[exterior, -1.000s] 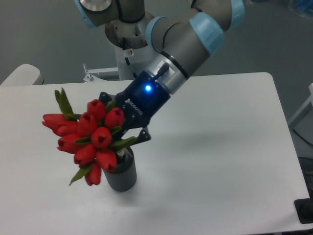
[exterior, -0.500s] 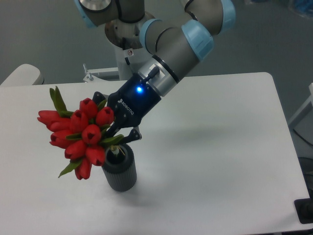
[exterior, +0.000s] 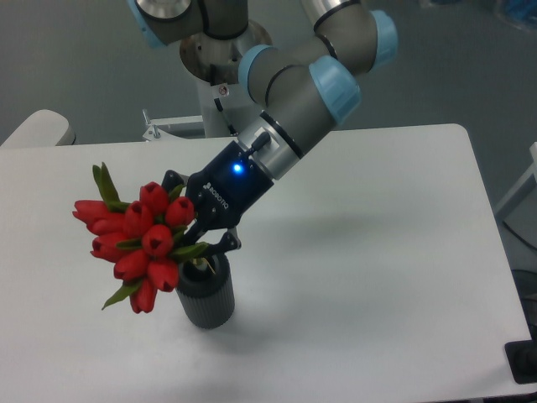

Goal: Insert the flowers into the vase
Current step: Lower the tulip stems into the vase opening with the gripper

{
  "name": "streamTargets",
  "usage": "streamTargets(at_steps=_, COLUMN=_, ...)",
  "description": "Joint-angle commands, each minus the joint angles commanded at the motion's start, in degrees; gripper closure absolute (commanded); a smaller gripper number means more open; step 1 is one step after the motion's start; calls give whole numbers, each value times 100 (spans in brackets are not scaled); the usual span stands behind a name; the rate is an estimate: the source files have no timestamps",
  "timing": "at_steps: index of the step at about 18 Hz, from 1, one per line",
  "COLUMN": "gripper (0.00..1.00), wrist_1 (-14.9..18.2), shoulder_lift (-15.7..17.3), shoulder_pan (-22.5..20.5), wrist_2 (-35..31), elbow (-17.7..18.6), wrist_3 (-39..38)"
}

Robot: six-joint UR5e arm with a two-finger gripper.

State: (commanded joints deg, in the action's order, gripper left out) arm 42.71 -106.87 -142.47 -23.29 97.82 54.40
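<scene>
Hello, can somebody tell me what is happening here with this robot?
The arm's gripper is holding a bunch of red flowers at the stems, just above the mouth of a dark vase on the white table. The bunch leans to the left, with the blooms hanging out beside the vase. The stem ends seem to be at or just inside the mouth, but they are hidden, so the flowers are not clearly seated yet.

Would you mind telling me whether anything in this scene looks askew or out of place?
The flowers lean steeply left, their heads hanging out past the vase rather than standing above its mouth. The gripper holds the bunch near the stems at the rim. The vase stands upright; nothing looks spilled or damaged.
</scene>
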Motion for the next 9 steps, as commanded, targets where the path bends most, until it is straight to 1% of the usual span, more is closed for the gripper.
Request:
streamTargets(at_steps=3, gripper=80, wrist_1=-79, shoulder_lift=-114, shoulder_pan=9, wrist_2=0, elbow=17, wrist_3=27)
streamTargets(at_steps=6, gripper=80, wrist_1=-88, shoulder_lift=-228, shoulder_pan=44, wrist_2=0, elbow=26, wrist_3=87)
streamTargets(at_steps=9, gripper=80, wrist_1=-88, shoulder_lift=-264, shoulder_pan=35, wrist_2=0, elbow=193, wrist_3=307)
